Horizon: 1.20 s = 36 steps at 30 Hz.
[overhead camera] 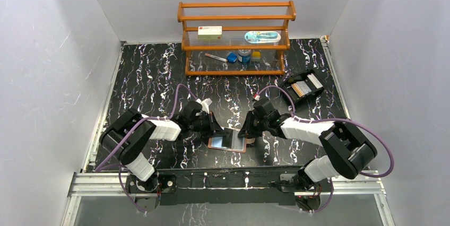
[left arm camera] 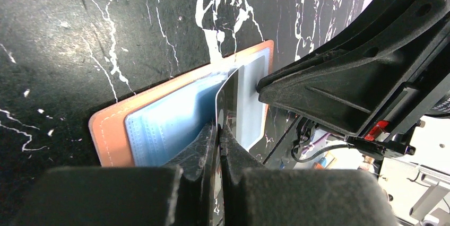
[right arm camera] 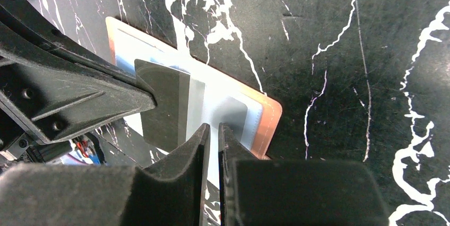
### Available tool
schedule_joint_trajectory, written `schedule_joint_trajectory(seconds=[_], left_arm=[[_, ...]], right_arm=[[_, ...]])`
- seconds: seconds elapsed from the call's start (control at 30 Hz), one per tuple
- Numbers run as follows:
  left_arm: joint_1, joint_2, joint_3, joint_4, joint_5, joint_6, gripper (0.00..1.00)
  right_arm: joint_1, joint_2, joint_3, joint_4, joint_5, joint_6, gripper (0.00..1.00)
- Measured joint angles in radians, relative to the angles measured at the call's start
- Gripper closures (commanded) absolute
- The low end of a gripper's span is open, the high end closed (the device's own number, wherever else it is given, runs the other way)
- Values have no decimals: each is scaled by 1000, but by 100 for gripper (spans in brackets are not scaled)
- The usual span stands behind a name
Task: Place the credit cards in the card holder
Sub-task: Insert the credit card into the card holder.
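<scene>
The left gripper (left arm camera: 218,128) has its fingers pressed together on the edge of a dark credit card (right arm camera: 164,104), which stands tilted over the open card holder (left arm camera: 109,130). The right gripper (right arm camera: 213,130) faces it. Its fingers stand close with a thin gap, low over a clear sleeve (right arm camera: 236,112), and I cannot tell if they pinch it. The card holder lies flat on the black marble table (overhead camera: 148,77), near its front edge.

Wooden rack (overhead camera: 236,18) at back with white box (overhead camera: 210,32); black tray (overhead camera: 288,85) right.
</scene>
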Motion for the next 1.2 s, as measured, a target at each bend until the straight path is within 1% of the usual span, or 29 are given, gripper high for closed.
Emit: schedule_joint_trajectory(seconds=[0.13,0.23,0.3,0.37,0.4,0.57,0.77,1.2], left_arm=[[-6,1,0,4,-3,0,100],[-11,5,0,9,-3,-1,96],[-13,6,0,11,-4,-1,89],[-14,6,6,-4,-10,1,76],[-16,6,14,-20,-16,5,72],[-29,-24,84,-153,-56,61,62],[-29,-70,119,-278,-119,111,61],[-43,-63,119,-275,-107,85,60]], right_arm=[[0,-13,0,-14,11,2,75],[0,-47,0,-63,27,2,73],[0,-78,0,-95,39,2,69],[0,-114,0,-120,48,2,67],[0,-129,0,-127,51,2,66],[2,-172,-37,-124,59,13,67],[4,-155,-83,-111,52,37,69],[14,-145,-92,-77,53,58,70]])
